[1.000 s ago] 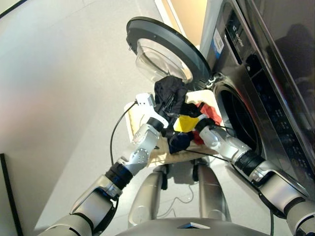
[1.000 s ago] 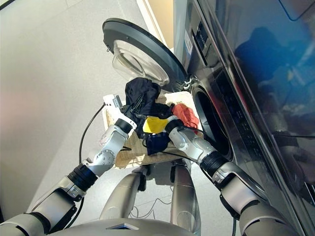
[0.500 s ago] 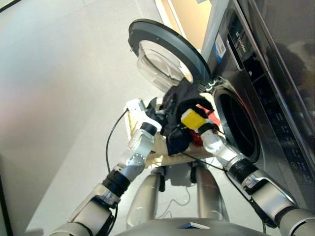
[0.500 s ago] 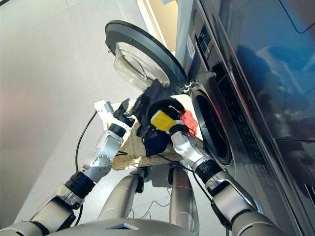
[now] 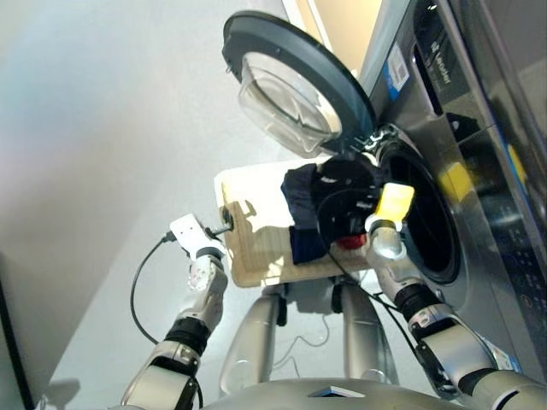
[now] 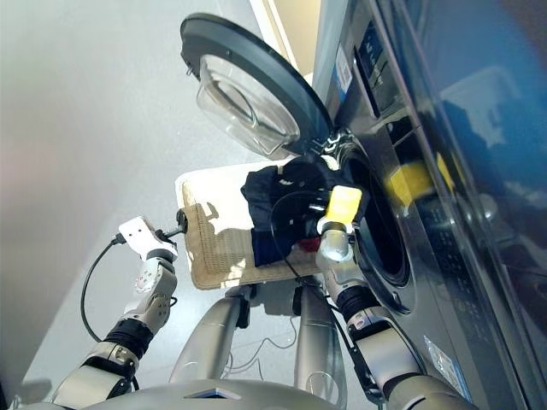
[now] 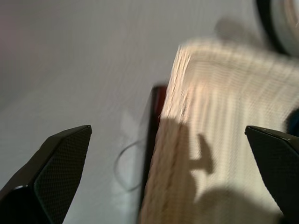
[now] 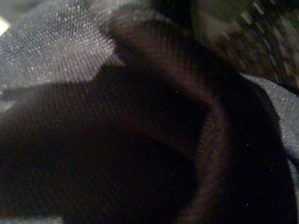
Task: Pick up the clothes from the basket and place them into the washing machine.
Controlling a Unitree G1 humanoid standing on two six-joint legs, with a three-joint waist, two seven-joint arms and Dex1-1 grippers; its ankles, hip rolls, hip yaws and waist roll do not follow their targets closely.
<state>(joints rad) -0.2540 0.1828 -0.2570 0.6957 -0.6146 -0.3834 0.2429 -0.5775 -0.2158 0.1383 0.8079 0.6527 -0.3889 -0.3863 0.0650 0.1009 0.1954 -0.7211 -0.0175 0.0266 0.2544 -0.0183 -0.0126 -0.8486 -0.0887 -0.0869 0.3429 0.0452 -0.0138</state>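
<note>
Farthest left, the left end effector (image 5: 224,229) hangs low beside the outer end of the basket (image 5: 248,213), carrying nothing; its wrist view shows the two black fingers (image 7: 56,163) spread wide with only the woven rim and floor between them.

Moving right, the cream basket looks bare only in its left part, and still holds a navy garment and a scrap of coral-red garment (image 5: 349,243) at its far edge, just under the lifted bundle.

That bundle, a black piece of the dark clothes (image 5: 329,209), is raised off the basket at the right end effector (image 5: 359,213). The cloth covers the fingers entirely (the right wrist view is filled with dark fabric), so I cannot tell how they stand, though the load is probably gripped.

Rightmost, the washing machine (image 5: 444,171) has its porthole door (image 5: 291,85) swung open. The drum opening lies directly to the right of the right end effector, close by, so the right arm is the one placed to deliver; the bundle's long axis hangs roughly downward, trailing toward the basket.
</note>
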